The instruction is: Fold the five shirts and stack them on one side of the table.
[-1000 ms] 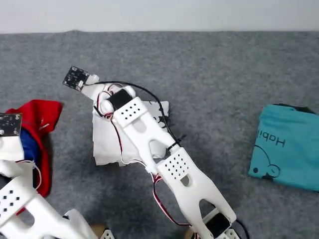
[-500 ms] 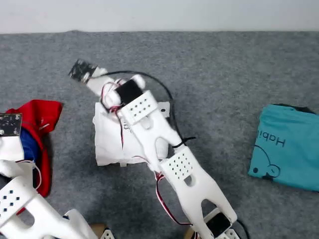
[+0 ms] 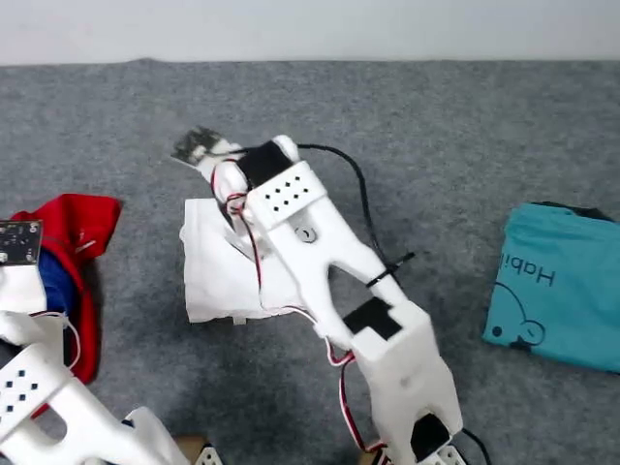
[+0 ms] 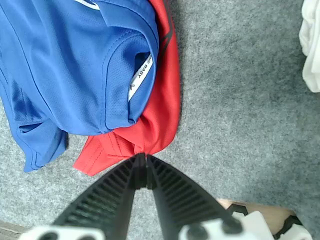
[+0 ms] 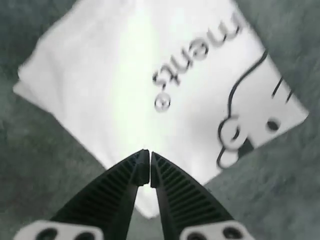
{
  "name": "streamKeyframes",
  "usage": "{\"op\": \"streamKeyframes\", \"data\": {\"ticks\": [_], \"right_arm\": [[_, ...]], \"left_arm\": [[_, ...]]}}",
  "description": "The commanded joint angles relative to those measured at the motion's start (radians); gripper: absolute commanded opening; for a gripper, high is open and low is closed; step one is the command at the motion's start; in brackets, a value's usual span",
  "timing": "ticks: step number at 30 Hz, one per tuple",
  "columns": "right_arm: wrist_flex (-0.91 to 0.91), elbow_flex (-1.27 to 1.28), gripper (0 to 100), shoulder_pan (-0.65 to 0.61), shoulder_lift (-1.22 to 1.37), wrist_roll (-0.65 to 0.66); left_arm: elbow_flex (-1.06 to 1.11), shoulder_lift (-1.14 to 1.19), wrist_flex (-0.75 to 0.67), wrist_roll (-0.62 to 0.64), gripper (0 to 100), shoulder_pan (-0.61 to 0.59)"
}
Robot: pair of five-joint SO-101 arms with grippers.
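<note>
on the grey surface (image 3: pixel 465 145) the teal shirt (image 3: pixel 557 291) lies at one side, the white shirt (image 3: pixel 208 271) in the middle, and the blue shirt (image 4: pixel 65 65) on the red shirt (image 4: pixel 160 110) opposite. all look soft and floppy, so pinch a folded edge. your right gripper (image 5: pixel 149 155) is closed on nothing above the white shirt. your left gripper (image 4: pixel 145 159) is closed at the red hem.

Lettering on teal shirt (image 3: pixel 562 310), white shirt (image 5: pixel 125 75), and neck label (image 4: pixel 141 74) of blue shirt (image 4: pixel 65 65)

Grey carpet-like table cover (image 3: pixel 465 136), plain pale wall (image 3: pixel 310 29) behind
</note>
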Motion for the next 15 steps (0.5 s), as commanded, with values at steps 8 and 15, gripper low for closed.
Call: {"op": "streamKeyframes", "data": {"ticks": [8, 15], "right_arm": [[-0.033, 0.390, 1.0, 0.071, -0.084, -0.091], [-0.096, 0.370, 1.0, 0.076, -0.001, -0.091]], "left_arm": [[-0.005, -0.023, 0.009, -0.005, 0, 0.005], [-0.005, -0.023, 0.009, -0.005, 0, 0.005]]}}
